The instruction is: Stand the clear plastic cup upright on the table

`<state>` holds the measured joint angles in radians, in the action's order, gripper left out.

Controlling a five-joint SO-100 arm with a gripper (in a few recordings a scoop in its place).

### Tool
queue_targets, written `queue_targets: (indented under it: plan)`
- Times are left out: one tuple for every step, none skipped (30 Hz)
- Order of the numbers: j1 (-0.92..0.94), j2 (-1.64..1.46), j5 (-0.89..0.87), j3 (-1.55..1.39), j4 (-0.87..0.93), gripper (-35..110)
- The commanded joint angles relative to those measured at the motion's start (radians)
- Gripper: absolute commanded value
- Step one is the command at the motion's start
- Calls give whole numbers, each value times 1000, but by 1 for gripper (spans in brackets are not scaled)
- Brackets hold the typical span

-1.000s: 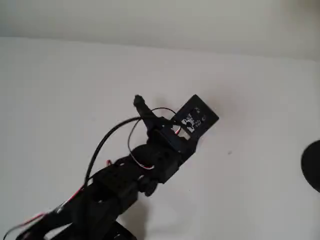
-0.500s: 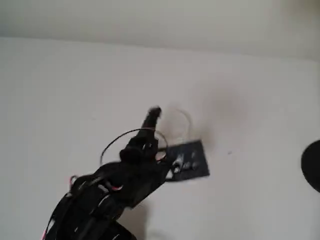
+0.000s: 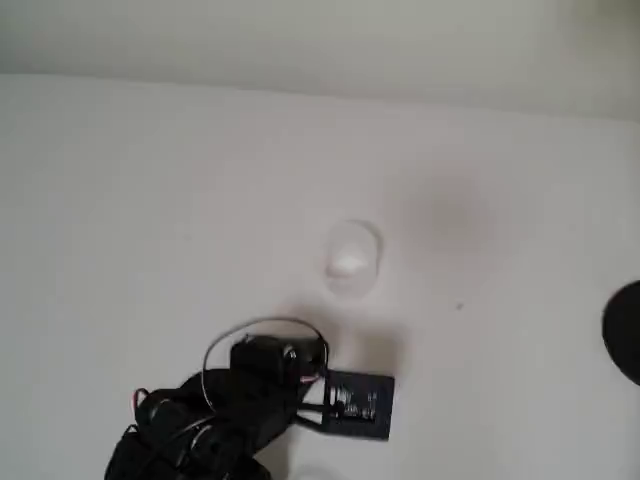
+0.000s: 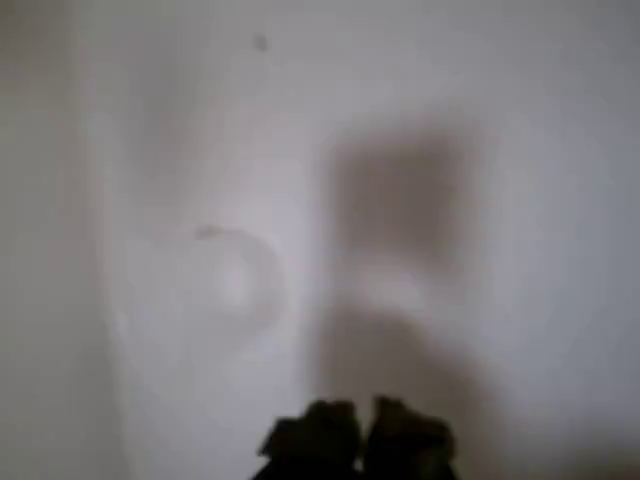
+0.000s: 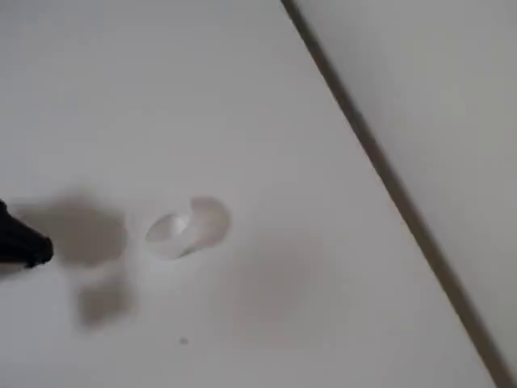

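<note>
The small, see-through, nearly colourless plastic cup (image 3: 352, 257) is found sitting by itself on the wide, plain white matte table (image 3: 130, 190), roughly mid-table in the overhead view, with nothing touching it. From above, a faint round outline with a whitish patch inside is pretty much all that can be made out. In the fixed view the cup (image 5: 187, 227) shows as two overlapping pale rounds, one a bit to the left of and lower than the other, so whether it's properly upright or leaning can't really be told from that blur. In the wrist view it is just a ghostly ring (image 4: 228, 282) on the left half of the frame.

The black two-finger gripper (image 4: 358, 432) is seen at the bottom edge of the wrist view, its two dark fingertips sitting close together with only a thin gap between them and nothing caught in that gap, though it's all very blurry. It's placed well apart from the cup, lower and to the right. Its soft grey shadow is cast on the table above it.

In the overhead view the black arm (image 3: 230, 410) is tucked in at the lower left, below the cup. At the right edge, a dark round object (image 3: 625, 330) is cut off by the frame.
</note>
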<state>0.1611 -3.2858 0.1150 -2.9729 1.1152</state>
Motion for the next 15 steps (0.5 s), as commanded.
queue_targets:
  plan:
    - [-8,-2,-35,-37,9,0]
    - [-8,-2,-38,-35,15,0]
    - [-12,-2,-40,-35,17,0]
    - [-12,-2,-40,-35,18,0]
    - [-12,-2,-41,-34,23,0]
    - [-11,-2,-41,-31,35,0]
    - [-2,-2,-44,-31,41,0]
    - [9,-2,-48,-29,46,0]
    - [18,-2,-48,-26,57,0]
    - [25,-2,-48,-21,71,0]
    - [31,-2,-44,-18,87,1]
    - [34,-2,-43,-14,107,1]
    - [34,-2,-38,-9,126,1]
    - [35,-2,-32,-5,144,1]
    - [37,-2,-31,-3,156,1]
